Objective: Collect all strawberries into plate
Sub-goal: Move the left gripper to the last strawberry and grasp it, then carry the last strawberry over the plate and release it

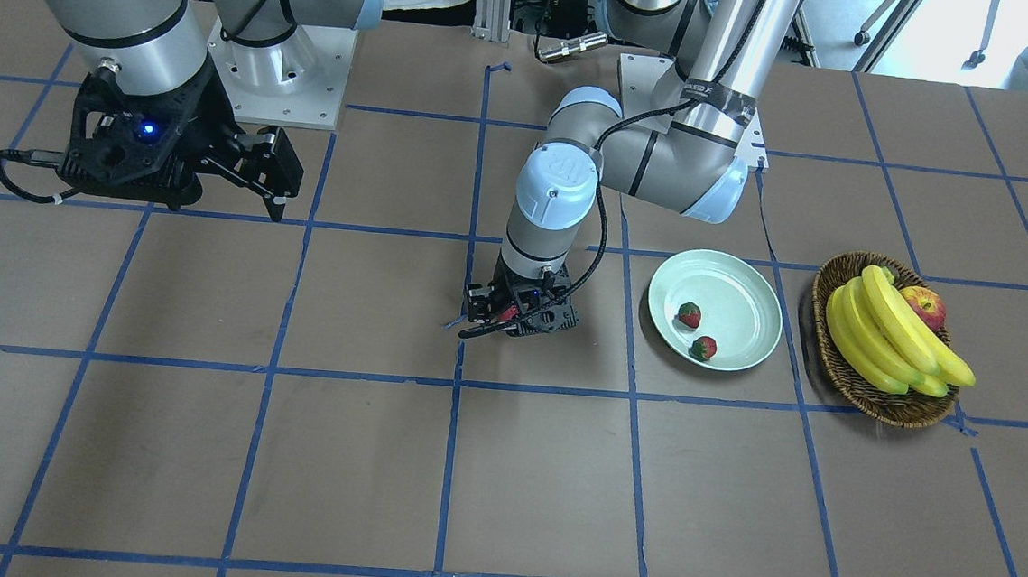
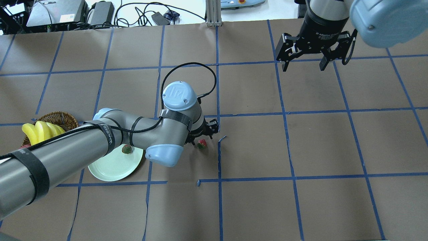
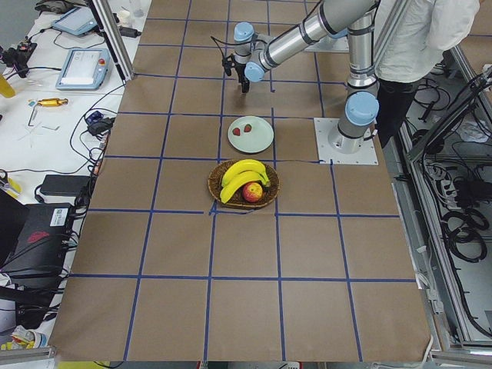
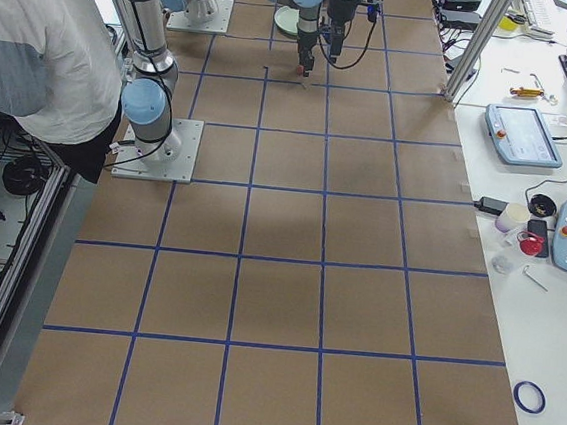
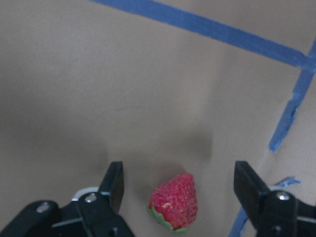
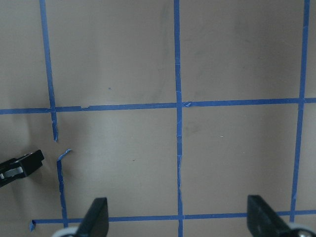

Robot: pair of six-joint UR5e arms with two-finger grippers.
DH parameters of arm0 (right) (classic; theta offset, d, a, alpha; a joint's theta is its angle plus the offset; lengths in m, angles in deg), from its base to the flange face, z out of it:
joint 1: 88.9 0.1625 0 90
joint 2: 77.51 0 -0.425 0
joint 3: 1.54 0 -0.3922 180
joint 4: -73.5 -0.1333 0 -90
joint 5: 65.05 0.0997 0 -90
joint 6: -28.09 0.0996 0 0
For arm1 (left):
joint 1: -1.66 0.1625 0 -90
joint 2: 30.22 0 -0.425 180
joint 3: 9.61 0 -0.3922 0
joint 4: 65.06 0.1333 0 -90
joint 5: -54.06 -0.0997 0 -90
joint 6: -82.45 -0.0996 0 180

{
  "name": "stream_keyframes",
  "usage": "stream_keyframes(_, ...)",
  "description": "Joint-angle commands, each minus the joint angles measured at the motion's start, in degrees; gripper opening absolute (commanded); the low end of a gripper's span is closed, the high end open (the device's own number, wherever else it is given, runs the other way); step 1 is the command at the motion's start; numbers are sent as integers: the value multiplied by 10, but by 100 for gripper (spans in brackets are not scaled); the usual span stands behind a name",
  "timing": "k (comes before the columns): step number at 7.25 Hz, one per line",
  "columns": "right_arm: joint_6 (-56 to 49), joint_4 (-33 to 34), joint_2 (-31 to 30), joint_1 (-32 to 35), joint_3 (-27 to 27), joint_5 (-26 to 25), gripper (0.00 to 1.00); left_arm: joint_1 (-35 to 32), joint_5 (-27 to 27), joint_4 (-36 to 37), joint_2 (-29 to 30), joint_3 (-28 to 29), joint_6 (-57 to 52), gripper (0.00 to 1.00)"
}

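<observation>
Shows silver-grey tubular links with pale blue joint caps. Carries a black cable [image 2: 192,63], strapped by black bands, along the left arm [image 2: 67,155]. Has a small blue light [image 1: 147,129] on the black right gripper [image 2: 304,67].

Bright, even light; soft faint shadows; slight close-range blur on the strawberry [image 5: 174,202].

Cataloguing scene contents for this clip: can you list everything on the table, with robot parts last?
strawberries: three, red; two on the plate, one on the table inside the left claw
plate: one, mint green; next to wicker basket
wicker basket: one, brown; holds fruit
bananas: one bunch, yellow; in basket
apple: one, red-yellow; in basket
table: one, brown, blue tape grid
left claw: open, around the third strawberry
right claw: open, above the table
</observation>
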Motion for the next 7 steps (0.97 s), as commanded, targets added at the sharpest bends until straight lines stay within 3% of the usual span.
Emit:
stream_keyframes(1,0,0,0,0,0,0,100,-9,-4,-13,-1,-5,-3,26)
stream_keyframes(5,-1,1,1,0,0,0,100,6,-5,-72,-24,29,-29,23)
stream_keyframes(7,0,3,1,0,0,0,100,94,-5,-81,-43,32,-130,24)
